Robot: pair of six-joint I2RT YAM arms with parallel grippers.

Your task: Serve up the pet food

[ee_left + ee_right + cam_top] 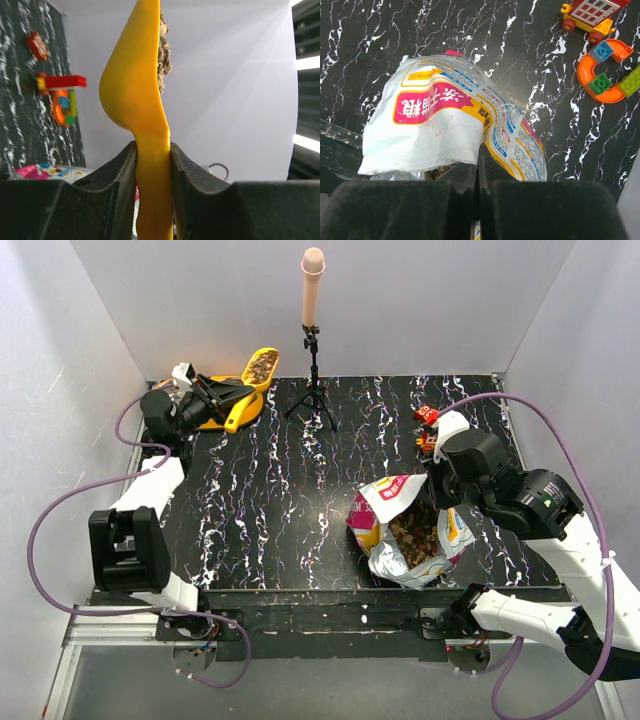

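The yellow scoop (262, 367) hangs at the far left of the table, its bowl heaped with pet food (264, 364). My left gripper (228, 393) is shut on its handle; in the left wrist view the scoop (135, 90) stands on edge between the fingers, kibble (164, 50) showing at its rim. The crinkly white bag (400, 525) lies open near the front right, more brown kibble (413, 533) inside. My right gripper (432, 490) is shut on the bag's upper edge; in the right wrist view its jaws pinch the bag (435, 115) wall.
An orange-yellow object (236, 416) lies under the left gripper, partly hidden by the arm. A black tripod with a tan pole (313, 340) stands at the back centre. Colourful toy bricks (428, 425) (605, 65) lie at the back right, behind the bag.
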